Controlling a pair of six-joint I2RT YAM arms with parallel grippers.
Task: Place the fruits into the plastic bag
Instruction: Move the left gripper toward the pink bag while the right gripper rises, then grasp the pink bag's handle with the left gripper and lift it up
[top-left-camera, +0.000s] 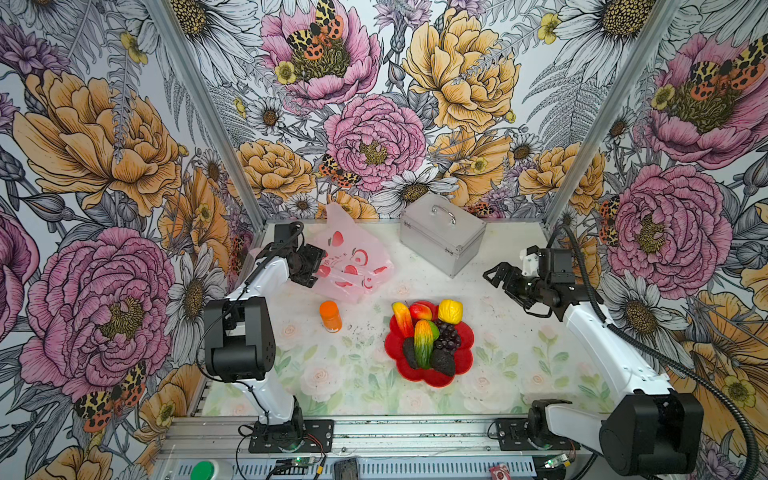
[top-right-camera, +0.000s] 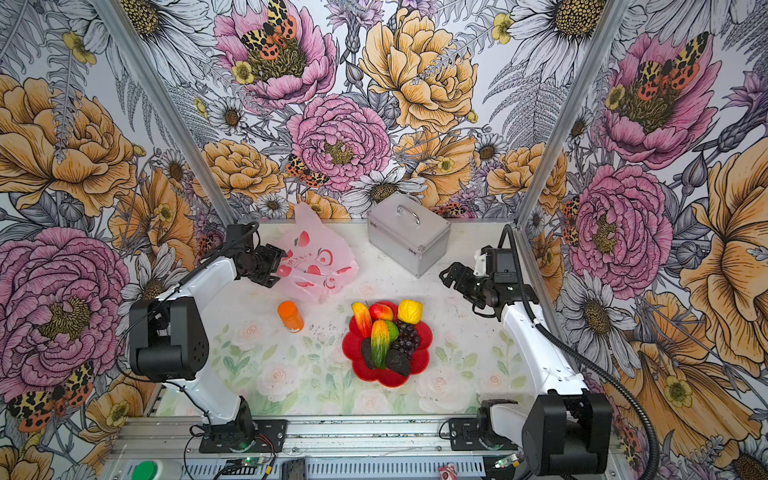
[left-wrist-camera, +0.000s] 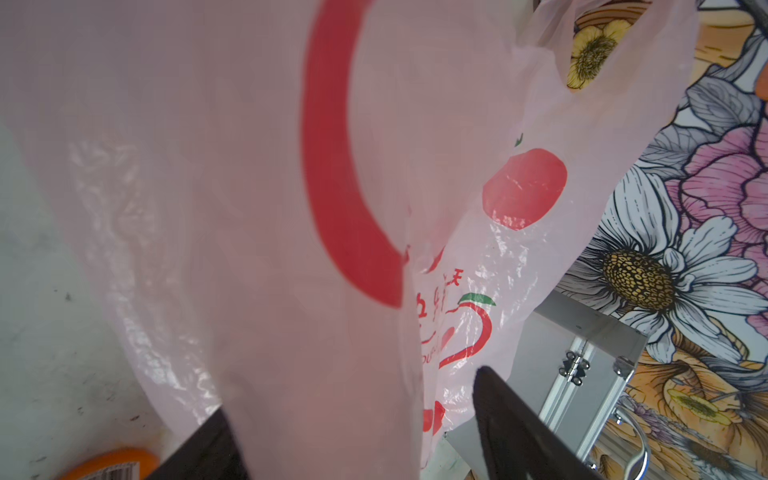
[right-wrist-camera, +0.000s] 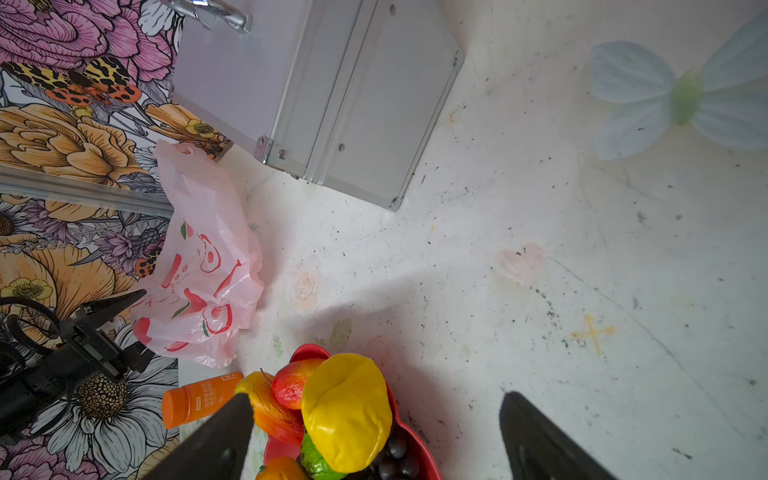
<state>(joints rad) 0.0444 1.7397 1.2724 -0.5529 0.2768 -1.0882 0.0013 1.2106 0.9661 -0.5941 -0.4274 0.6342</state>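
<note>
The table (top-left-camera: 498, 299) carries all items. The silver metal case (top-left-camera: 442, 237) stands closed at the rear centre. The plastic bag (top-left-camera: 353, 266) lies crumpled at the rear left, apart from the case, with one handle raised against the back wall. The red flower-shaped plate (top-left-camera: 436, 376) sits at the centre and holds all the fruits (top-left-camera: 424, 343) in a pile; none is in the bag.

The left gripper (top-left-camera: 316, 266) is at the bag's left edge. Its jaws stand apart, with bag film draped between them. The right gripper (top-left-camera: 494, 274) hovers above the table at the right, jaws wide apart and empty. The orange capped bottle (top-left-camera: 331, 316) stands in front of the bag, left of the plate.
</note>
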